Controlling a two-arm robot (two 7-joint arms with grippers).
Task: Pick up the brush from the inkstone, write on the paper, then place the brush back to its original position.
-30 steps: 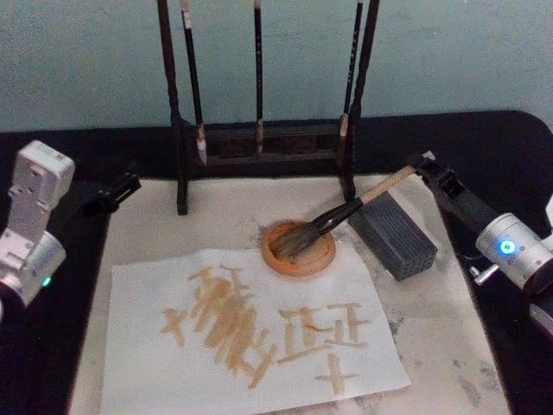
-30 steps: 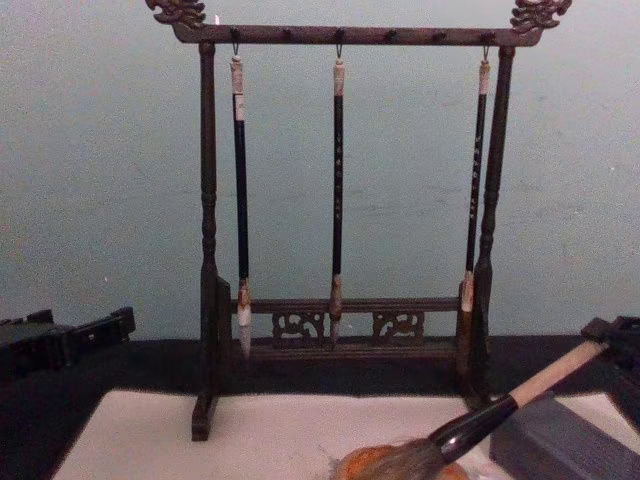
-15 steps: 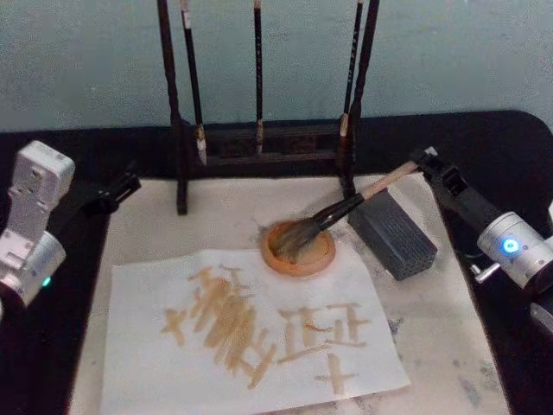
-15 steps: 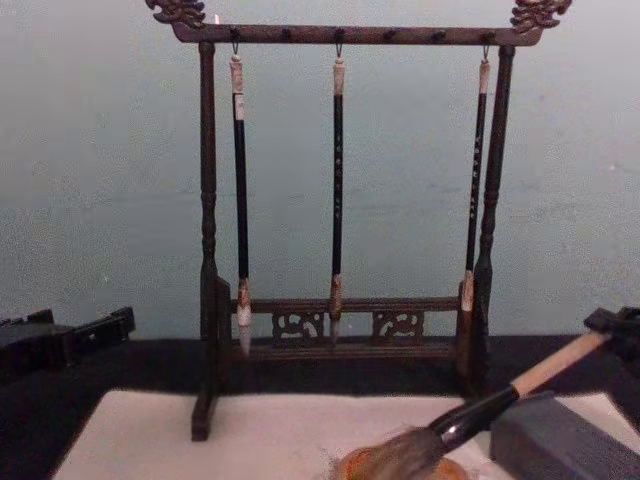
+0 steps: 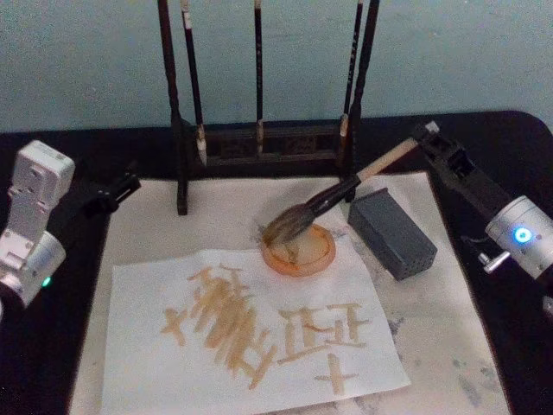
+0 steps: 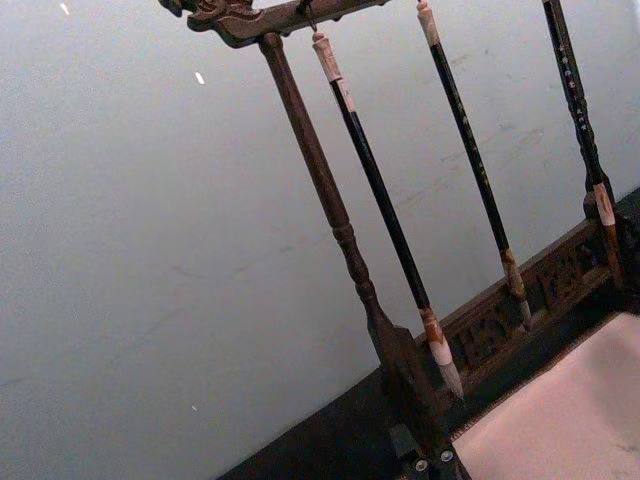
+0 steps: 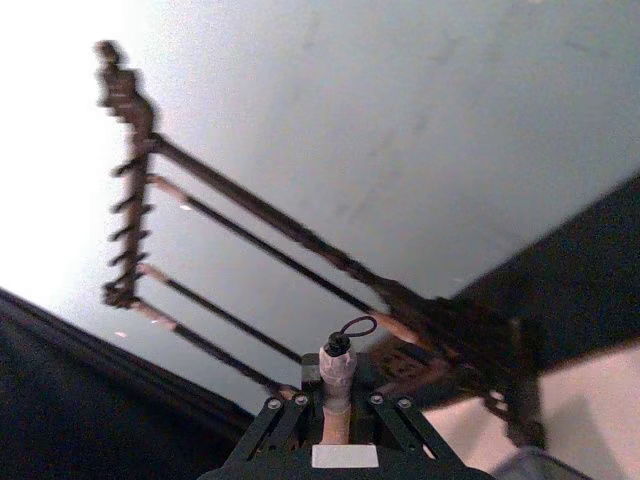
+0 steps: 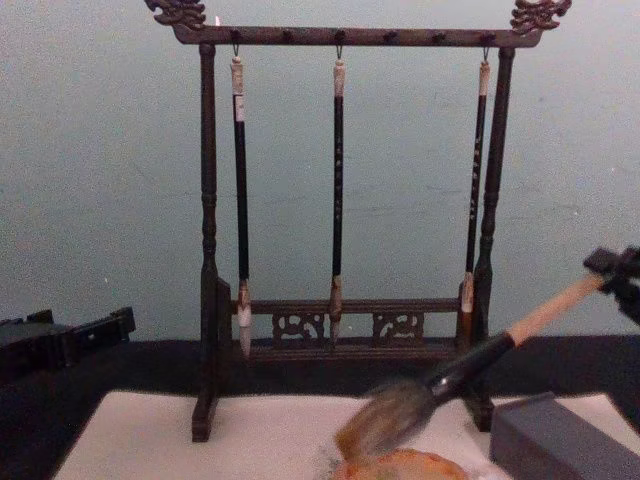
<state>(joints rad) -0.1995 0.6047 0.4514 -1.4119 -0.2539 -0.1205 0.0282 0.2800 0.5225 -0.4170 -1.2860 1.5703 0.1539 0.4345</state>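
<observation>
We hold the brush (image 5: 341,192) in our right gripper (image 5: 422,145), over the inkstone (image 5: 299,252).
The right gripper is clamped on the handle's top end, at 2 o'clock from the inkstone. The brush is tilted, its bristles low over the inkstone's far rim, at the paper's (image 5: 138,346) 12 o'clock edge. Our left gripper (image 5: 119,190) rests at the bench's (image 5: 484,138) 9 o'clock.

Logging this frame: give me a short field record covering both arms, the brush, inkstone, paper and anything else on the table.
right gripper: clamped on the brush's handle end, at the right rear
brush: tilted, bristles just above the inkstone's far rim
inkstone: at the paper's far edge
paper: carries brown strokes
left gripper: parked far left, away from the paper
other: grey block right of the inkstone; rack behind, hung with three thin brushes
</observation>
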